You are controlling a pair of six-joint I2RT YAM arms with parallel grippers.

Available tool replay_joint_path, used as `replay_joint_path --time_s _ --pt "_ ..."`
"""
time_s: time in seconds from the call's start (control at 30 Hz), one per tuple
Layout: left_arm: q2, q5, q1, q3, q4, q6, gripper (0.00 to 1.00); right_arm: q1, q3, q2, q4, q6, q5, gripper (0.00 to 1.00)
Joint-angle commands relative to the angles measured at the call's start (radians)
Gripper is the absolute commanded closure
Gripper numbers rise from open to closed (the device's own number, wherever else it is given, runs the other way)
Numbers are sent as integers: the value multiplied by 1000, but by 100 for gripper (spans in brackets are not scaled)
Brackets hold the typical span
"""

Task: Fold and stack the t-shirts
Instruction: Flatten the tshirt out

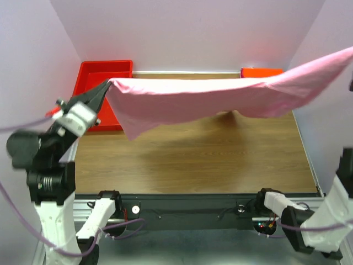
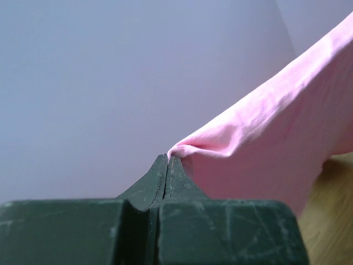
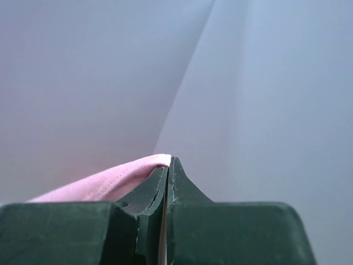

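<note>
From above: pink shirt (image 1: pixel 220 96) stretched in the air over the table (image 1: pixel 193 160), sagging mid-span, pinched at one corner by the left gripper (image 1: pixel 106 85) near the red tray (image 1: pixel 91 74); far end running off to the right edge, right gripper out of sight there; a patch of orange (image 1: pixel 261 72) at the back, too small to identify. Left wrist: jaws clamped tight on a thin nip of cloth (image 2: pixel 259 132) at the very tips. Likely to slip under more tension. Right wrist: right gripper (image 3: pixel 168 165) closed on an equally slim edge of shirt (image 3: pixel 105 182). Risk of dropping one corner, or bunching when lowered unevenly.
</note>
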Motion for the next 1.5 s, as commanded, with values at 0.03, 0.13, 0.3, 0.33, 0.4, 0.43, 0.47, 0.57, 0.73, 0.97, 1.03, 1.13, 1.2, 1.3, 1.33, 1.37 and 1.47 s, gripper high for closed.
replay_joint_path --time_s 0.03,0.13,0.3,0.33,0.4,0.43,0.47,0.57,0.73,0.97,1.03,1.13,1.2,1.3,1.33,1.37,1.47 --pt "-111 41 4 -29 111 -91 100 -6 93 -38 154 -34 103 99" --pt "-136 47 4 -7 102 -174 100 -6 189 -18 171 -98 121 99" --pt "-110 19 4 71 36 -202 100 -6 245 60 211 -189 106 99" --pt "-87 24 4 79 -1 -193 100 -6 236 71 211 -190 97 100" --pt "-70 18 4 70 -31 -191 100 -6 197 85 213 -174 65 100" --pt "-59 15 4 59 -68 -187 100 -6 158 87 211 -171 30 99" --pt "-47 12 4 44 -82 -183 100 -6 68 84 213 -167 -12 99" --pt "-42 7 4 -70 -113 -165 100 -6 -153 74 213 -152 -118 99" --pt "-3 -40 3 -323 -125 -115 100 -6 -405 102 211 -103 -300 99" --pt "240 -145 -22 -481 -82 -18 100 66 -705 235 222 -124 -409 99" --pt "334 -188 -29 -490 -68 2 100 97 -760 310 251 -143 -410 99" --pt "468 -220 -33 -487 -50 11 100 113 -771 431 289 -141 -399 99" --pt "536 -244 -33 -469 -48 14 100 122 -748 484 296 -146 -397 100" --pt "646 -261 -33 -420 -58 2 100 131 -710 571 305 -144 -393 99" --pt "668 -264 -33 -408 -56 2 100 132 -699 588 305 -143 -391 99" --pt "704 -271 -31 -398 -52 1 100 137 -670 626 305 -143 -385 99" --pt "771 -286 -33 -351 -36 -21 100 149 -624 694 308 -135 -356 99"
